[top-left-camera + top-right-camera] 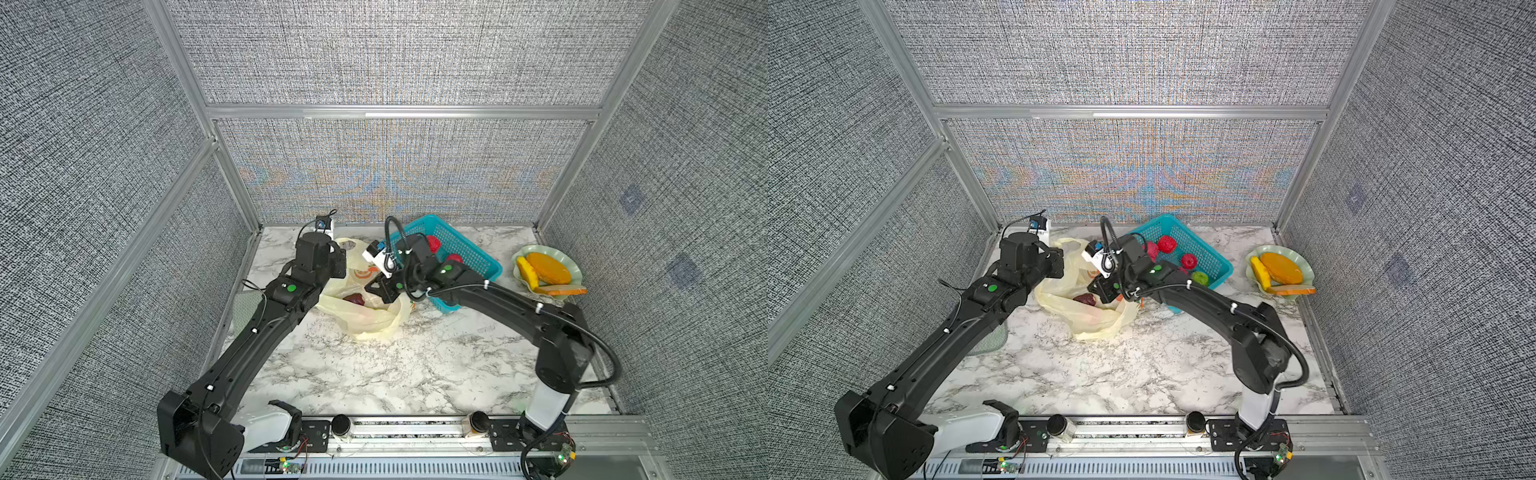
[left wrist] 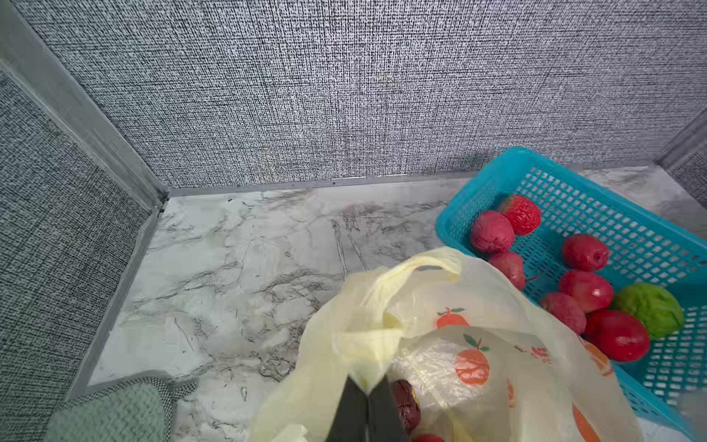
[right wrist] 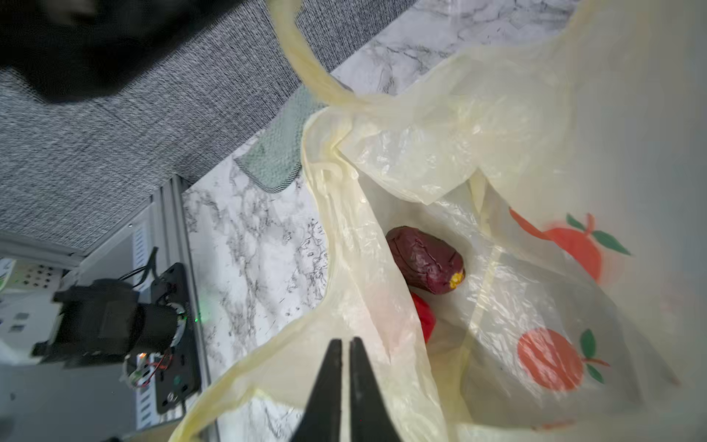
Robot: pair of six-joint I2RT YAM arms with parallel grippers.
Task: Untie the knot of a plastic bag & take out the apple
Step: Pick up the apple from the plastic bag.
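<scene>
On the marble bench (image 1: 415, 365), the plastic bag (image 1: 365, 320) lies open. Left claw (image 2: 367, 390) pinches its film. Right claw (image 3: 346, 342) stands nearly pressed together at the rim; grip cannot be determined.

A see-through pale yellow plastic bag (image 1: 365, 324), printed with orange fruits and green leaves, sat mid-frame in both top views on a white table (image 1: 415, 374) veined with grey marble. Inside it showed a dark maroon fruit (image 3: 424, 264) and a bright red lump (image 3: 422, 315). To its right, a teal mesh basket (image 1: 473, 257) held red fruits (image 2: 585, 289) and one green fruit (image 2: 650, 310). Far right, a pale green plate (image 1: 524, 250) carried orange and yellow food. The walls (image 1: 395, 54) were speckled grey weave.
</scene>
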